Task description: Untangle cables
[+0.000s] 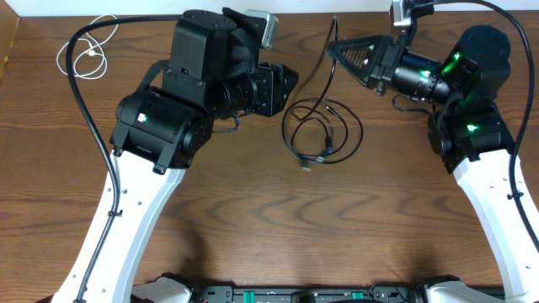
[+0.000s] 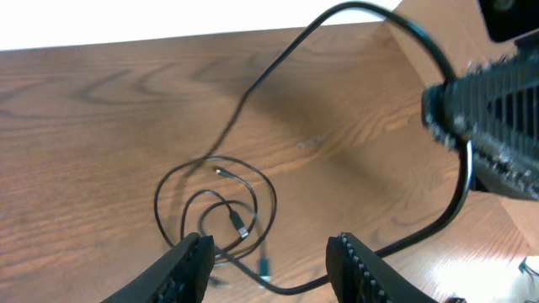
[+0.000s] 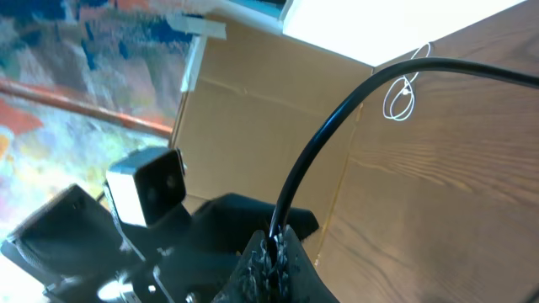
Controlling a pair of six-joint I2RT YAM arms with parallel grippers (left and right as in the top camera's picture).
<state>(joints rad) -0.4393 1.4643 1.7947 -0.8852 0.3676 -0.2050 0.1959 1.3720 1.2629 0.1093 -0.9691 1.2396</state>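
Far left of the black cable coil [image 1: 327, 135], close to the back edge of the wooden table [image 1: 253, 219], the white cable [image 1: 80, 59] lies in a small loose loop, well apart from the other cords. Just left of the coil and slightly behind it sits the left gripper [image 1: 286, 80], its claw spread with nothing between the fingers. In its wrist view the two fingers [image 2: 189, 265] frame the near side of the coil [image 2: 242, 229] from above without touching it. The coil rests flat at the table's middle as several overlapping black loops, with small plug ends inside the ring and at its front edge. How many cords make it up cannot be told. From the back of the coil a black strand [image 1: 322, 84] climbs off the table to the right gripper [image 1: 337, 50], which hangs behind the coil. Its claw is pressed together, pinching that strand. The right wrist view shows the strand [image 3: 312, 160] rising out of the closed fingertips of that gripper [image 3: 274, 252] and arching away, with the white cable [image 3: 404, 88] on the table beyond it. Seen from the left wrist, the strand [image 2: 461, 181] curves past the right gripper [image 2: 484, 114] and down toward the coil's front.
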